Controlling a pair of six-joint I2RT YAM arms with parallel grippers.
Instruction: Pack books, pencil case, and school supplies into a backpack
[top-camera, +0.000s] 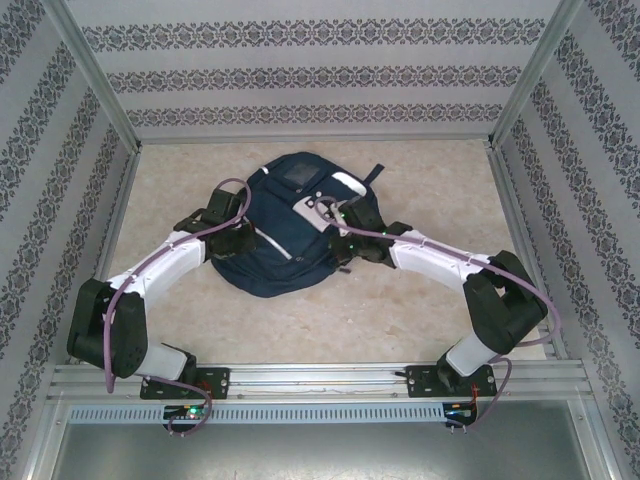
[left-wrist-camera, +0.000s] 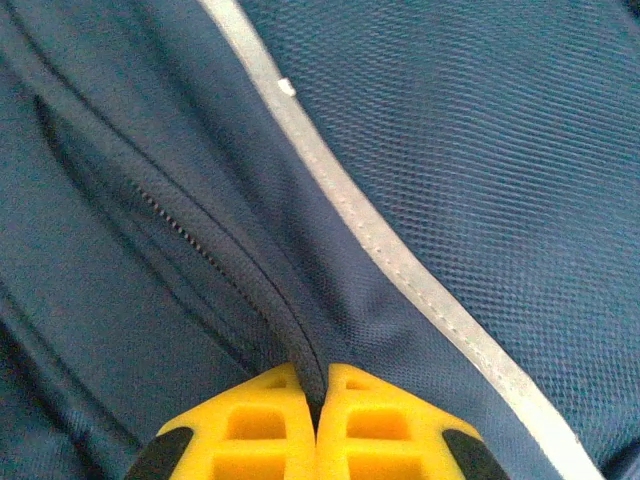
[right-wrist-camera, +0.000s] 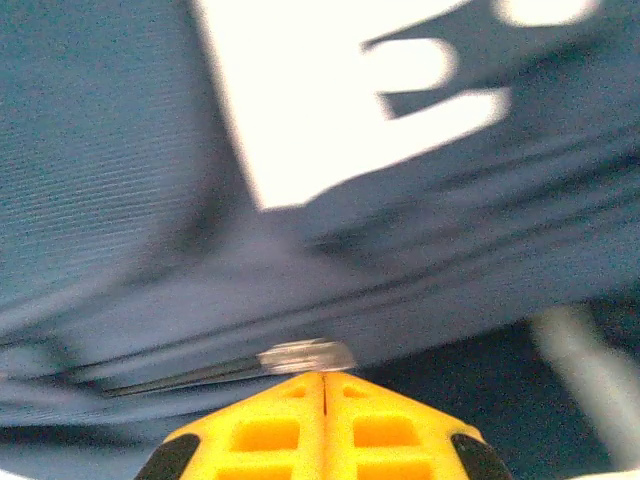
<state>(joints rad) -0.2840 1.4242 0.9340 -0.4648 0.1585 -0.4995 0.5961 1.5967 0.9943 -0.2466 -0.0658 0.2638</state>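
One backpack (top-camera: 285, 235), mid-frame, is being pinched by the left gripper (left-wrist-camera: 316, 402), while the right gripper (right-wrist-camera: 323, 380) is being squeezed closed next to one silver zip pull (right-wrist-camera: 305, 355).

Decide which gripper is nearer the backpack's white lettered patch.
Right. The right gripper sits right beside the patch; the left gripper pinches the backpack by a zipper on its opposite side.
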